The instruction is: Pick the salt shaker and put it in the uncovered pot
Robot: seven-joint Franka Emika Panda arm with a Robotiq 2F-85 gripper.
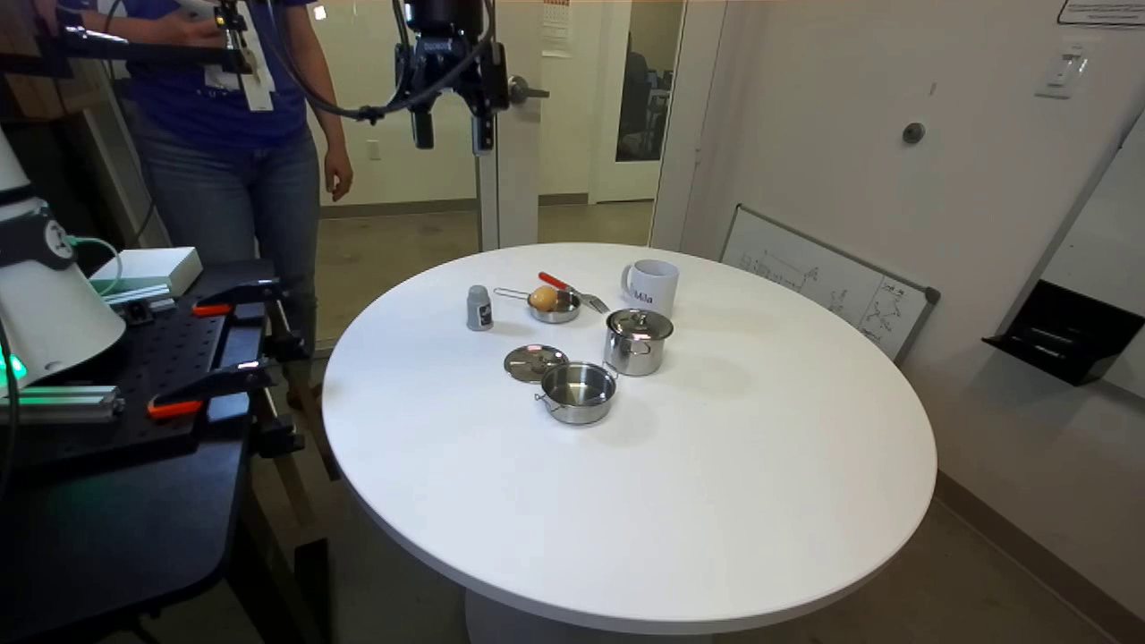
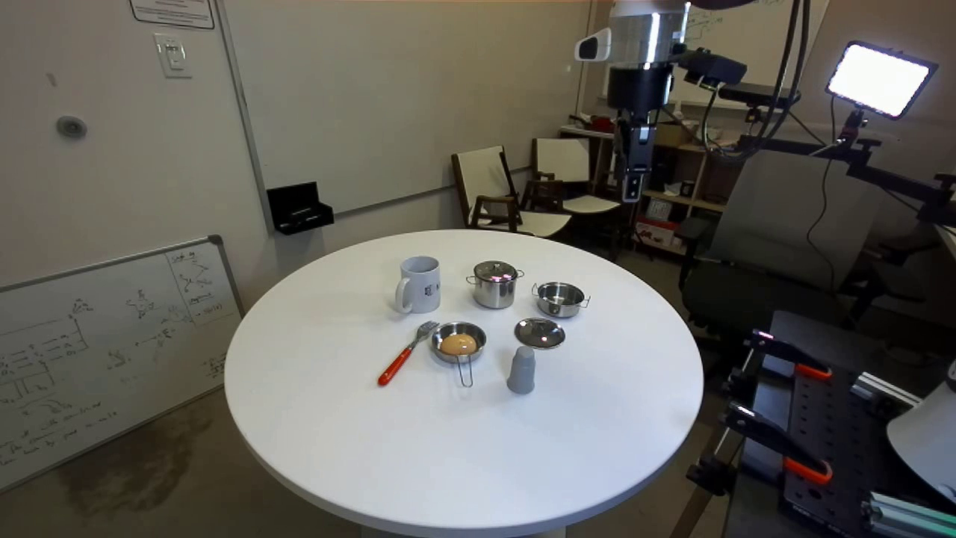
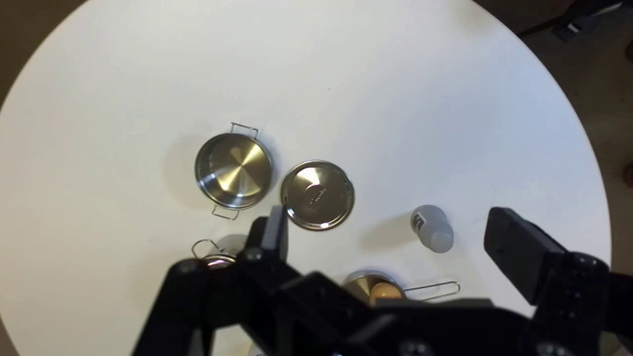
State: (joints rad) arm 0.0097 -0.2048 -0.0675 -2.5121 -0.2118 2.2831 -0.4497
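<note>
Okay, my gripper (image 1: 453, 148) hangs above the bench (image 1: 716, 501) — jaws spread wide, nothing held. Salt shaker (image 2: 521, 371) stands upright on the bench, near the small pan (image 2: 458, 329) with an egg-like thing (image 2: 458, 345). Loose lid (image 3: 317, 195) lies between shaker and uncovered pot (image 3: 234, 170), just beside the pot. Farther out — lidded pot (image 1: 633, 356), mug (image 2: 422, 285); red-handled fork (image 2: 403, 356) by the pan.

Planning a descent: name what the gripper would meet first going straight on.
Probably the white tabletop: in both exterior views the gripper points down, but depth leaves clearance past the salt shaker unclear.
</note>
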